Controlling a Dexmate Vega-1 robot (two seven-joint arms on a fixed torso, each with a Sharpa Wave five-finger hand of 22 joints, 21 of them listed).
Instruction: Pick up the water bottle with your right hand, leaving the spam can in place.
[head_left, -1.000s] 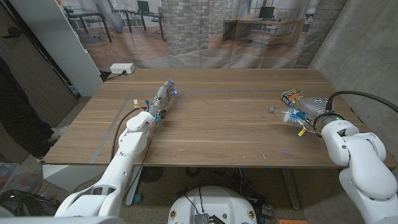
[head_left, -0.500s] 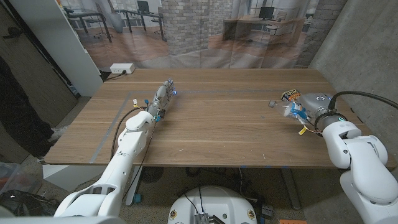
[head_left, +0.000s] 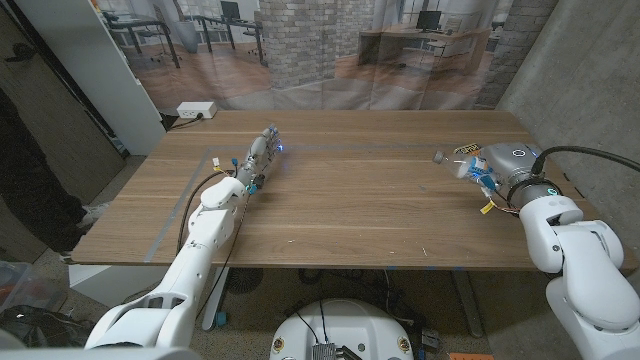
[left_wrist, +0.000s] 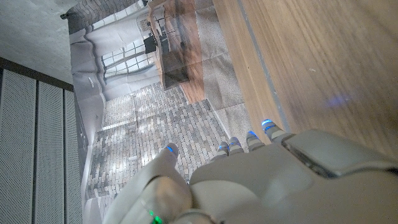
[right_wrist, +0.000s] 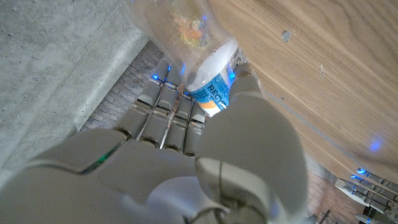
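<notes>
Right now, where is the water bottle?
In the head view the water bottle is at the table's far right, held in the right hand, its cap end pointing toward the table's middle. The spam can is partly hidden just behind it.

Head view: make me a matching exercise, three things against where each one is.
Things:
1. water bottle
2. left hand
3. white power strip

Places:
A. at the table's far left corner
B. on the table's left half, holding nothing
C. gripped in the right hand, near the table's right edge

Pairs: 1-C, 2-B, 3-A
</notes>
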